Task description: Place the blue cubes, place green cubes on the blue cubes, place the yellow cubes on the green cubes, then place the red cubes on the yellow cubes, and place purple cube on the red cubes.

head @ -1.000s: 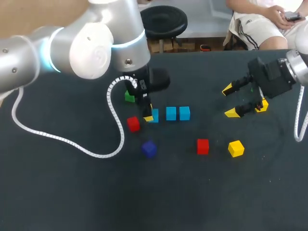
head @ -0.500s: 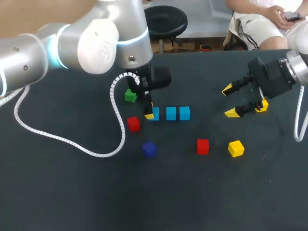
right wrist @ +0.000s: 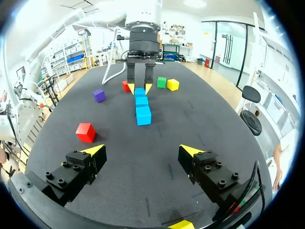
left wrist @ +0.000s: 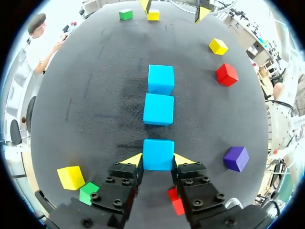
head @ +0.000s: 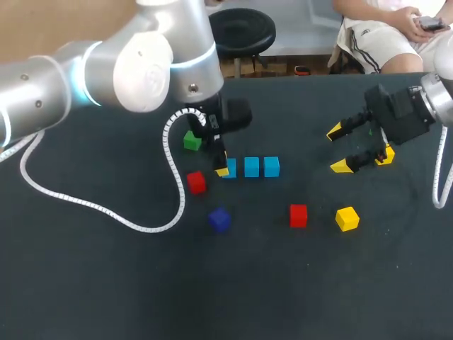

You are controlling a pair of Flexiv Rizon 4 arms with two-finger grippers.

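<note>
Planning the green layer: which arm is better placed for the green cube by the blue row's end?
Probably left: the left gripper grips the end blue cube, beside that green cube; the right gripper hangs open far off.

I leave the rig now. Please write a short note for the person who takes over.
Left gripper: shut on the near light-blue cube, in a row with the middle blue cube and far blue cube on the dark table.
Right gripper: open, empty.
Done: blue row, almost.
To do: release; then stack the green cube, yellow cube, red cube, purple cube and the others, all loose.
</note>
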